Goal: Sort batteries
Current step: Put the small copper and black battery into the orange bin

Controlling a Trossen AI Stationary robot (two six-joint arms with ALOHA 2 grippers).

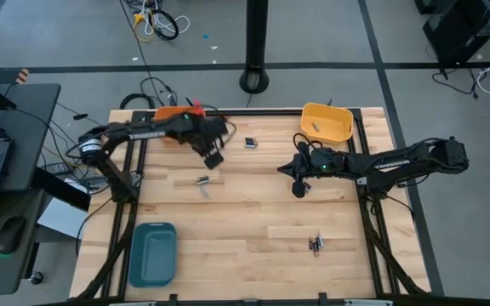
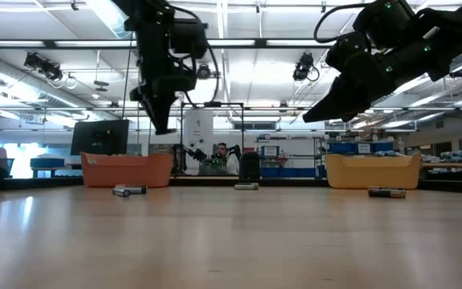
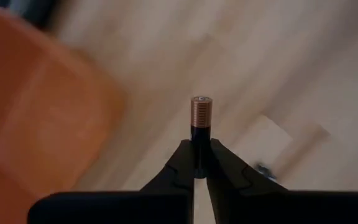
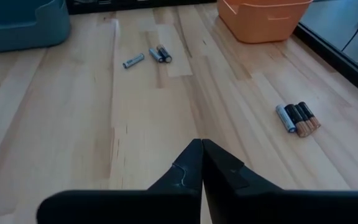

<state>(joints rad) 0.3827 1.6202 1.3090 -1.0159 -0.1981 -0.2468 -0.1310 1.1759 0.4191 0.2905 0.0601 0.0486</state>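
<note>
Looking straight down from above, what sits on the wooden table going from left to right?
Teal tray → orange tray → left claw holding a battery → right claw → pair of batteries → yellow tray.

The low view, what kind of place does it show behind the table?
Probably a large robotics lab or workshop: long ceiling light strips, benches with monitors and equipment, a person seated far back. In front, the wooden table carries sorting bins.

Bright overhead ceiling strips [image 2: 223, 24] glare; the orange tray [image 3: 36, 112] is motion-blurred in the left wrist view.
</note>
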